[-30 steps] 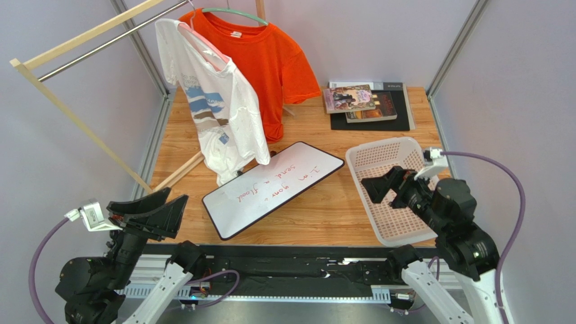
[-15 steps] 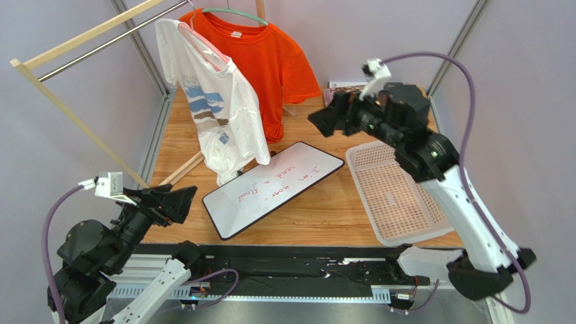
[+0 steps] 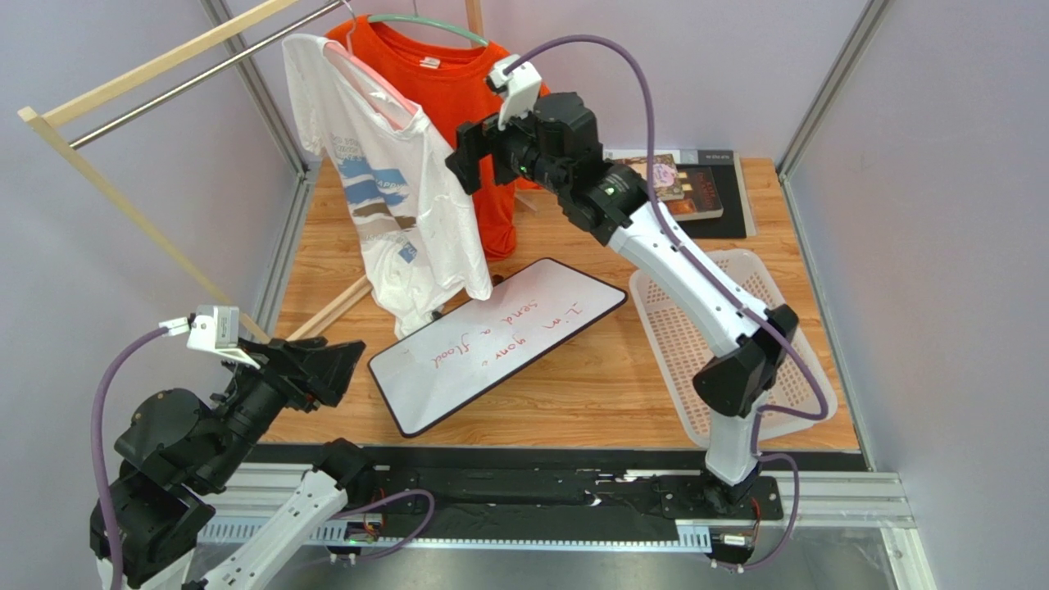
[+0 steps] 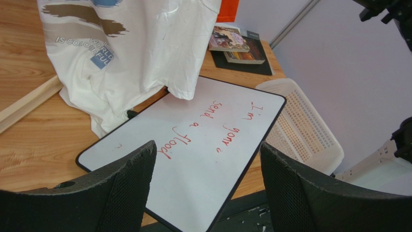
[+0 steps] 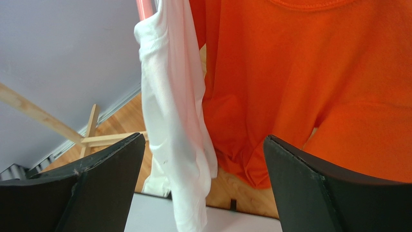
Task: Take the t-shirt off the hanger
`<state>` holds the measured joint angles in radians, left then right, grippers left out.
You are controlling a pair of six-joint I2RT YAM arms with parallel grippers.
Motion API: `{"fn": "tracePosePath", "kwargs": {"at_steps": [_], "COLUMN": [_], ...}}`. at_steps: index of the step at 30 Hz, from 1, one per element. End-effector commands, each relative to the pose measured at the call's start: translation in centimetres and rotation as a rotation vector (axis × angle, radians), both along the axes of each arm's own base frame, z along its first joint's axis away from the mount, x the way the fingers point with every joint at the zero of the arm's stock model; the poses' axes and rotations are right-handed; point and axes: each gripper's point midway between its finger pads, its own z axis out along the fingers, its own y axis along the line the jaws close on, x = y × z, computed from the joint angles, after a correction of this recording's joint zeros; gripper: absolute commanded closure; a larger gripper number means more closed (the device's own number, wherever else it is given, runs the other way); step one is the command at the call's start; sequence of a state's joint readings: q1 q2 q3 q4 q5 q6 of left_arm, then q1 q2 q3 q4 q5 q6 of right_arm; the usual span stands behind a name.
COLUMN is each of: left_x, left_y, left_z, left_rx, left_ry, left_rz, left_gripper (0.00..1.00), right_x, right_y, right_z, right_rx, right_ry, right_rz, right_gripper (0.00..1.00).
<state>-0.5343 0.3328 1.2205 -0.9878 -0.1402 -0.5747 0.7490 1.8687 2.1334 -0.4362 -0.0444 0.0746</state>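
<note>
A white printed t-shirt [image 3: 394, 197] hangs on a pink hanger [image 3: 376, 80] at the rail's front; an orange t-shirt [image 3: 474, 74] hangs behind it on a green hanger [image 3: 425, 21]. My right gripper [image 3: 466, 150] is open and empty, raised high and close in front of the orange shirt, just right of the white one. In the right wrist view the white shirt [image 5: 179, 125] and the orange shirt [image 5: 290, 72] fill the space between the jaws. My left gripper [image 3: 339, 365] is open and empty, raised at the near left. The left wrist view shows the white shirt's hem [image 4: 121, 53].
A whiteboard [image 3: 499, 334] with red writing lies mid-table under the white shirt's hem. A white basket [image 3: 702, 357] sits at the right. Books [image 3: 683, 191] lie on a black mat at the back right. The wooden rack's leg [image 3: 148, 221] slants at the left.
My right arm has swung up from the basket and leftward across the table to the hanging shirts. My left gripper has shifted a little right and down near the table's front edge.
</note>
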Motion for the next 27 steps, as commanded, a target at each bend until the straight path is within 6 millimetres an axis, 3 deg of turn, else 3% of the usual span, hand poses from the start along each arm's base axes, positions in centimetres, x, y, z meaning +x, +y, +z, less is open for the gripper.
{"fn": "tracePosePath", "kwargs": {"at_steps": [1,3,4,10,14,18,22,23,27], "left_x": [0.5,1.1,1.6,3.5,4.8,6.2,8.1,8.2,8.6], "left_y": [0.5,0.8,0.6,-0.2,-0.3,-0.6,-1.5,-1.6,-2.9], "left_z": [0.0,0.1,-0.1,1.0,3.0,5.1,5.9,6.2,5.2], "left_rx": [0.031,0.044,0.057,0.072,0.027,-0.026,-0.07,-0.089,-0.13], "left_ry": [0.006,0.004,0.017,0.018,-0.028,-0.053,0.01,0.028,0.108], "left_rz": [0.031,0.061,0.064,0.078,0.116,0.152,0.185,0.191,0.164], "left_gripper": [0.19,0.21,0.21,0.23,0.29,0.33,0.4,0.4,0.4], "right_x": [1.8,2.5,2.9,2.8,3.1,3.2,2.3,1.9,1.5], "right_y": [1.6,2.2,2.8,5.8,7.7,9.0,10.3,10.6,11.2], "right_z": [4.4,4.3,3.3,3.2,1.5,1.1,0.5,0.2,0.0], "right_rx": [0.071,0.07,0.064,0.141,0.143,0.16,0.172,0.164,0.182], "right_ry": [-0.181,-0.221,-0.215,-0.271,-0.272,-0.293,-0.292,-0.305,-0.32], "right_rz": [-0.001,0.003,0.013,0.123,0.176,0.209,0.295,0.327,0.314], "right_gripper": [0.04,0.09,0.11,0.29,0.48,0.61,0.83,0.97,1.0]}}
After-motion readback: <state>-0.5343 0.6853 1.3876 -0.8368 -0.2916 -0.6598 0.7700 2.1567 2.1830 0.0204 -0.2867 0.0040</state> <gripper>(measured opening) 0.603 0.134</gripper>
